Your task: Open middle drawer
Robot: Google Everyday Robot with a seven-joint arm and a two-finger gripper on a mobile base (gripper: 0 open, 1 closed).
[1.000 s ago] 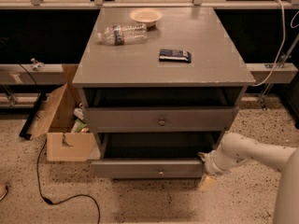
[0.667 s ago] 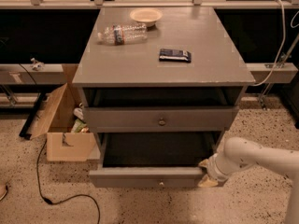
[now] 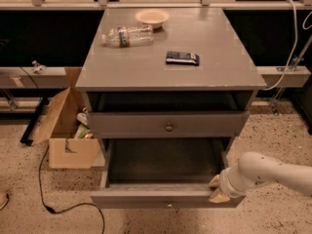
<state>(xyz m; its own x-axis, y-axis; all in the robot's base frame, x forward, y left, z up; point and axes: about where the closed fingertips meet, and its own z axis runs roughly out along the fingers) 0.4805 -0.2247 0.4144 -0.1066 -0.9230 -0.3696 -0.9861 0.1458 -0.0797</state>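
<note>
Nearest us, we see the gripper (image 3: 217, 189) clamped on the right end of the middle drawer (image 3: 146, 198), one finger inside its front board and one outside. The drawer stands well out of the grey cabinet (image 3: 141, 69). Farther back on top lie a plastic bottle (image 3: 127, 35) and a bowl (image 3: 152, 17).

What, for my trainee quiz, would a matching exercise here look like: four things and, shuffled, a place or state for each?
1 bowl
2 plastic bottle
3 middle drawer
4 gripper

A pulled out
B lying on its side on the cabinet top
C at the right end of the middle drawer's front
D upright near the cabinet top's back edge

Pairs: 1-D, 2-B, 3-A, 4-C.
</note>
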